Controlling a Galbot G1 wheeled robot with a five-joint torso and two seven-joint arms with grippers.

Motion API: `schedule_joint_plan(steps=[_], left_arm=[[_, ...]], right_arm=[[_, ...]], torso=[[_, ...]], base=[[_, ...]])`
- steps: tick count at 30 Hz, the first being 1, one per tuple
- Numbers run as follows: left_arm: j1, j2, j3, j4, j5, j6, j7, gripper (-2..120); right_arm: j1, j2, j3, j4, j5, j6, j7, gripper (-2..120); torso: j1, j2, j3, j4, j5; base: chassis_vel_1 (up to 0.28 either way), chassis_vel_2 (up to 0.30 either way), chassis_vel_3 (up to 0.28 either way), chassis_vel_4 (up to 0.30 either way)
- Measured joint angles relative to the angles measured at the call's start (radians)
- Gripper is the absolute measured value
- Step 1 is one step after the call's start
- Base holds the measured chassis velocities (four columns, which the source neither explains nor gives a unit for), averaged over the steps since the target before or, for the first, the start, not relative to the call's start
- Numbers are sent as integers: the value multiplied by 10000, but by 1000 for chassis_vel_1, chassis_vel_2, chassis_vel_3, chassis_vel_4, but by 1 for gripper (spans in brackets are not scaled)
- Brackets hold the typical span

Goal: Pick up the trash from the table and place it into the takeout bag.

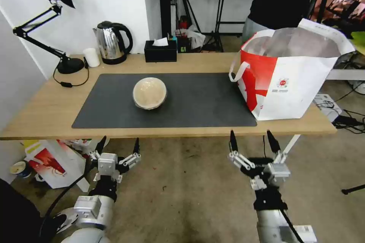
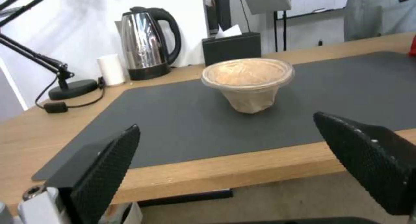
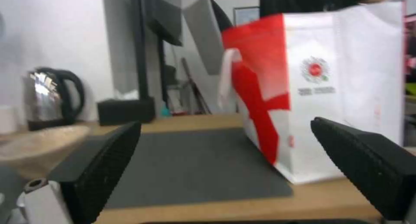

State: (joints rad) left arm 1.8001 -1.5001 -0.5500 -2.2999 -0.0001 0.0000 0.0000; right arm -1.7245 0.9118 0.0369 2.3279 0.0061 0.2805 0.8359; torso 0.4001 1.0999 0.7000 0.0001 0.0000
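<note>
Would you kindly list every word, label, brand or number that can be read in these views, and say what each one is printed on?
No text can be read.
Takeout bag: a round red logo with two small lines of print beneath, too small and blurred to read.
Printed box on the floor: red and yellow graphics, no legible words.
Lidded bowl, kettle and tissue box: no visible markings.

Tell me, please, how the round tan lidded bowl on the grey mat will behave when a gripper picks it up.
The tan lidded bowl narrows to a small base, so a sideways push may tip it. Its thin clear lid and crinkled-looking wall suggest light, flexible plastic that may dent under a firm squeeze. The flared rim should help stop slipping. Both the left gripper and right gripper are open, short of the table.
</note>
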Motion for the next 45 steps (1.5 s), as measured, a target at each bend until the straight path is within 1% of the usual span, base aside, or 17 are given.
schedule_joint_plan(steps=[4,14,18,21,26,36,45], left_arm=[[0,0,-1,0,1,0,0,100],[-1,1,-1,0,1,0,0,100],[-1,0,0,0,0,0,0,100],[0,0,-1,0,0,0,0,100],[0,1,0,0,0,0,0,100],[0,0,0,0,1,0,0,100],[0,0,0,0,0,0,0,100]], right_arm=[[-45,118,-57,-179,-145,-216,331,100],[187,282,-187,-752,-322,-132,297,100],[389,365,-209,-928,-304,64,188,100],[844,466,-195,-1332,-228,437,-36,100],[1096,516,-194,-1684,-118,533,-143,100],[1251,556,-172,-1892,-16,568,-156,100],[1043,528,-138,-1919,29,360,-129,100]], torso=[[-2,1,0,-1,-1],[-1,1,0,-1,0],[-1,1,1,-1,0],[-1,1,0,0,0],[-1,2,1,-1,-1],[-1,2,0,0,-1],[0,1,0,-1,0]], base=[[0,0,0,0],[0,0,0,0],[0,0,0,0],[0,0,0,0],[0,0,0,0],[0,0,0,0],[0,0,0,0]])
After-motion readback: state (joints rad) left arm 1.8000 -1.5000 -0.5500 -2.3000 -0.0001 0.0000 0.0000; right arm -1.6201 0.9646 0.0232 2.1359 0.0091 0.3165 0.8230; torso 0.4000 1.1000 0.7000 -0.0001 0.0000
